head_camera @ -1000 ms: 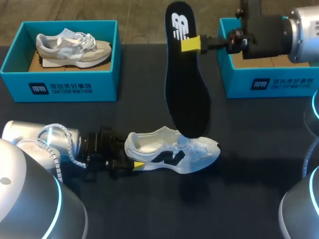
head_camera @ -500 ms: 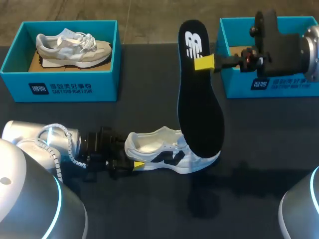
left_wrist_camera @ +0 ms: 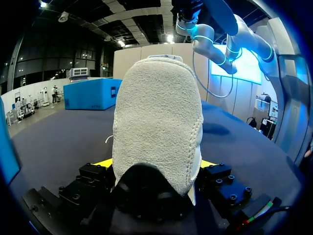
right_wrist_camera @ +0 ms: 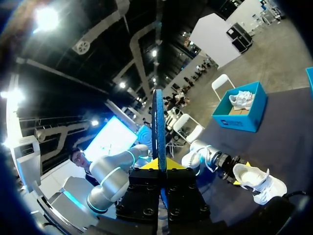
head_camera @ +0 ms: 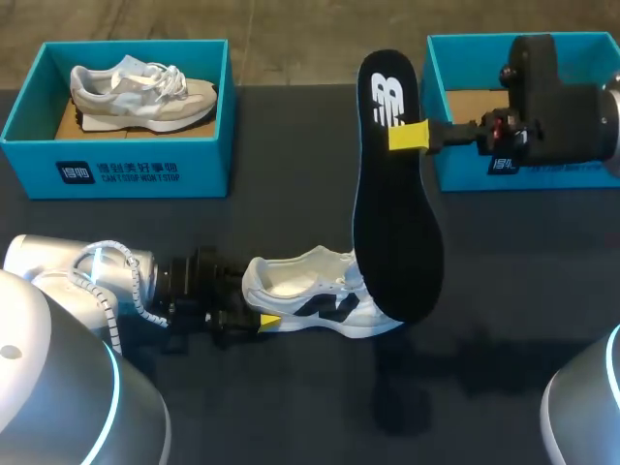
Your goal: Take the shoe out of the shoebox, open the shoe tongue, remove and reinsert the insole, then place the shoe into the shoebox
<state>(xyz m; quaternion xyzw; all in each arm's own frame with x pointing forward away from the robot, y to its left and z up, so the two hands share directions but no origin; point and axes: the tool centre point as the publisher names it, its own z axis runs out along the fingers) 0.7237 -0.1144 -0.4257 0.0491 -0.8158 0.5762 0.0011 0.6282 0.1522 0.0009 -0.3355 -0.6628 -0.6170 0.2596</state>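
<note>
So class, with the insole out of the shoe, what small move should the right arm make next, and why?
Probably tip the insole toe-down toward the white shoe's opening: the right hand grips its heel end, and the left hand steadies the shoe's heel.

L hand (head_camera: 260, 316) low, level, clamped tight | R hand (head_camera: 406, 136) raised, pointing left, clamped tight

From above and behind we look down on the worktop (head_camera: 291, 223). Our left wrist camera sits hard against the white shoe (left_wrist_camera: 156, 132), facing along it. Our right wrist camera looks past the edge-on insole (right_wrist_camera: 158, 122), seeing that shoe from afar.
</note>
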